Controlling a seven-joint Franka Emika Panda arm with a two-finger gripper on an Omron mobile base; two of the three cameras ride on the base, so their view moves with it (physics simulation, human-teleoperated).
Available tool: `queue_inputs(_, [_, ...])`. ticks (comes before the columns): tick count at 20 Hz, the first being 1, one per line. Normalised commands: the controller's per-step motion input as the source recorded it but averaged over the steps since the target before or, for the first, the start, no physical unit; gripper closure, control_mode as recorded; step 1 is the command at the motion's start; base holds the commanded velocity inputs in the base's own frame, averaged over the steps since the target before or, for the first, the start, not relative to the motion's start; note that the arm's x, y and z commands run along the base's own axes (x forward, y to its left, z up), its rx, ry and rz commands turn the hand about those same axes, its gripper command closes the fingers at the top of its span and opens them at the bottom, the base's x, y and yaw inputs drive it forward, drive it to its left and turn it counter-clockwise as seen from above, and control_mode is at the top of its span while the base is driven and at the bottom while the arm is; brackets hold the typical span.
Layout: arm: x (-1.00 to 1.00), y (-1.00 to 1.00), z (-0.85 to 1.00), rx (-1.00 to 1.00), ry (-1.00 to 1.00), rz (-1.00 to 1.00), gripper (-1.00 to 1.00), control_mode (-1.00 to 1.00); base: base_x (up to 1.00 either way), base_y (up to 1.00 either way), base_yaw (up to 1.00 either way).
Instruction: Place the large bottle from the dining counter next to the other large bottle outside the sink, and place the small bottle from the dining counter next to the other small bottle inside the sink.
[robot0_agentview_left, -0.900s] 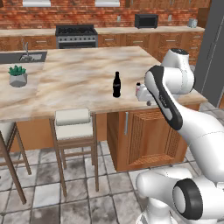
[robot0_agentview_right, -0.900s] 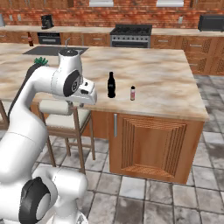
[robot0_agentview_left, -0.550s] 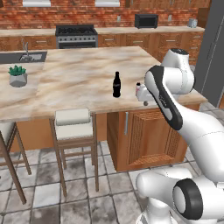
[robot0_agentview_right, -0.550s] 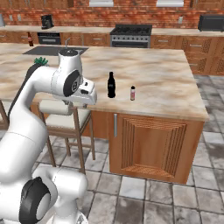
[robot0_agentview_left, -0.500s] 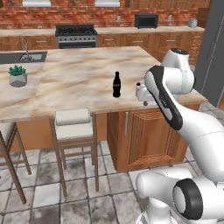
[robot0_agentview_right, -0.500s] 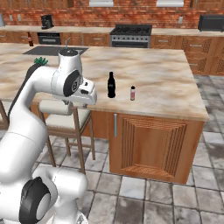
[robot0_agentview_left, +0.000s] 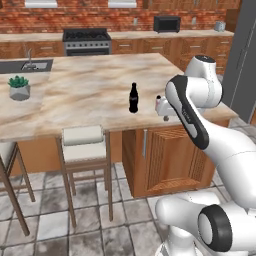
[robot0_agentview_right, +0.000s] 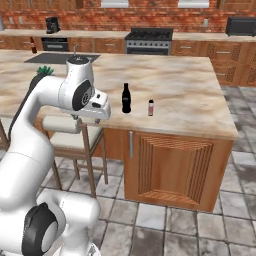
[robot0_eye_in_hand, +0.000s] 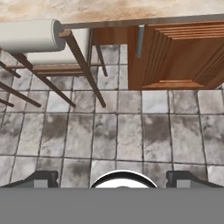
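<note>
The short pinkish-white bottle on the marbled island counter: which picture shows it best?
The right base view: there the short pinkish-white bottle stands unobstructed beside the tall black bottle. In the left base view the white arm partly hides it. The hand view looks down at floor tiles instead.

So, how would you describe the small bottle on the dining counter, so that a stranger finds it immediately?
Find the dining counter, the broad marbled stone island. Near its front edge two bottles stand apart, side by side. The small bottle is the short pinkish-white one with a black cap, about half as tall as the large bottle beside it.
</note>
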Motion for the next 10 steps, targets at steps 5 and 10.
queue_inputs(5, [0.00,0.00,0.00,0.00,0.00,0.00,-1.00,1.00,0.46,0.00,-0.03])
queue_inputs(10, [0.00,0.00,0.00,0.00,0.00,0.00,-1.00,1.00,0.45,0.00,-0.02])
